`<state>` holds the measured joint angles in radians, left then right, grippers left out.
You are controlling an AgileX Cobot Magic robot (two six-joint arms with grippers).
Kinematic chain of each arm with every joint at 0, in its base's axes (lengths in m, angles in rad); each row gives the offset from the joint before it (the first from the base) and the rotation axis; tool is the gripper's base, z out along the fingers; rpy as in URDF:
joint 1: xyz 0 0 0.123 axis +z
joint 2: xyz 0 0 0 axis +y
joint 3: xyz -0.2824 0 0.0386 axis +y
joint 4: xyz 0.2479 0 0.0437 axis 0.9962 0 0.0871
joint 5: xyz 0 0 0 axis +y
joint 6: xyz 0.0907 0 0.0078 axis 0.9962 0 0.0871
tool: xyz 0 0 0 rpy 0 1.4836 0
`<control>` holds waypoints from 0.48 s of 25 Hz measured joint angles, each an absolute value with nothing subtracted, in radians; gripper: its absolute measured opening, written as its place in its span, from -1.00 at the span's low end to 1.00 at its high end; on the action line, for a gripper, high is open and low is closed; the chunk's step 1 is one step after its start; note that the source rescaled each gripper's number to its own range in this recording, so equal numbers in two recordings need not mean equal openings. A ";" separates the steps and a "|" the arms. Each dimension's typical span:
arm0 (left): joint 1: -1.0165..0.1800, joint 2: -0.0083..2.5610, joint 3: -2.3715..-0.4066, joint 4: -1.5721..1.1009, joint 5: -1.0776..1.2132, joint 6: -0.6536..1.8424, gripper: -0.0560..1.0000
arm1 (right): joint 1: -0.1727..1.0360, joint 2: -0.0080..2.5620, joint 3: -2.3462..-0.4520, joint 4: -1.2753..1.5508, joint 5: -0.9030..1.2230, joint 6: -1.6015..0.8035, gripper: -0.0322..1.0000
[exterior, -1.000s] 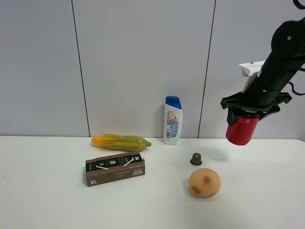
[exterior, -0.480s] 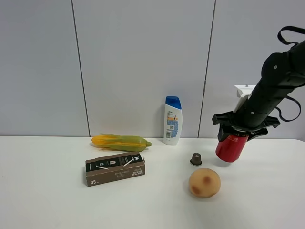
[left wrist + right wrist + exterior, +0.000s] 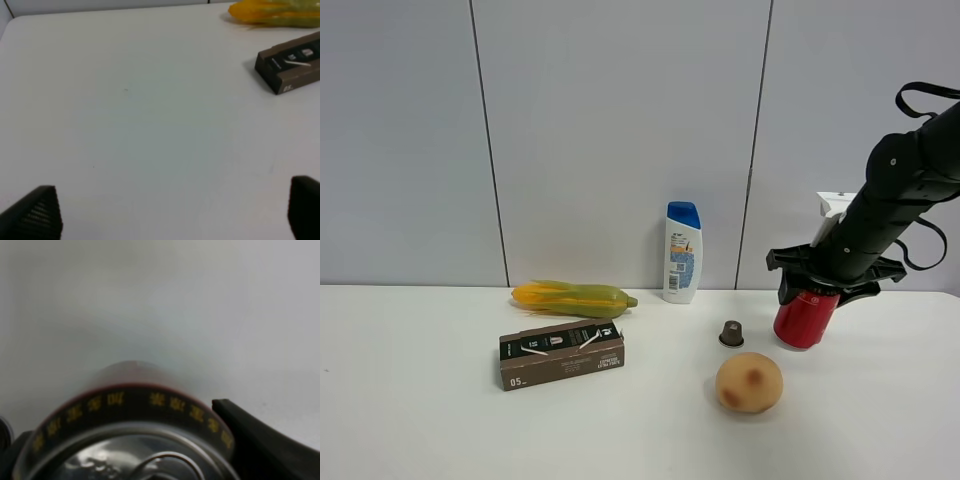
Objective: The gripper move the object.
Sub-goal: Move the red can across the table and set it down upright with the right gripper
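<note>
One second on, the right hand (image 3: 812, 290), clamped on the red can (image 3: 803, 323), has set it on the table.

Around the can (image 3: 805, 318) I see the capsule (image 3: 731, 333) at nine o'clock and the potato (image 3: 749, 382) at seven; open table (image 3: 880, 400) from three to six.

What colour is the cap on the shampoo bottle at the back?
Blue cap on a white bottle, clearest in the exterior high view.
</note>
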<state>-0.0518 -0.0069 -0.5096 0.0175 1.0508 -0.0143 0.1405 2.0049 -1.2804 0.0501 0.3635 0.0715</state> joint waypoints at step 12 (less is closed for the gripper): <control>-0.052 -0.007 -0.510 0.018 1.051 -0.014 1.00 | 0.137 2.005 -1.280 0.080 0.356 0.070 -0.79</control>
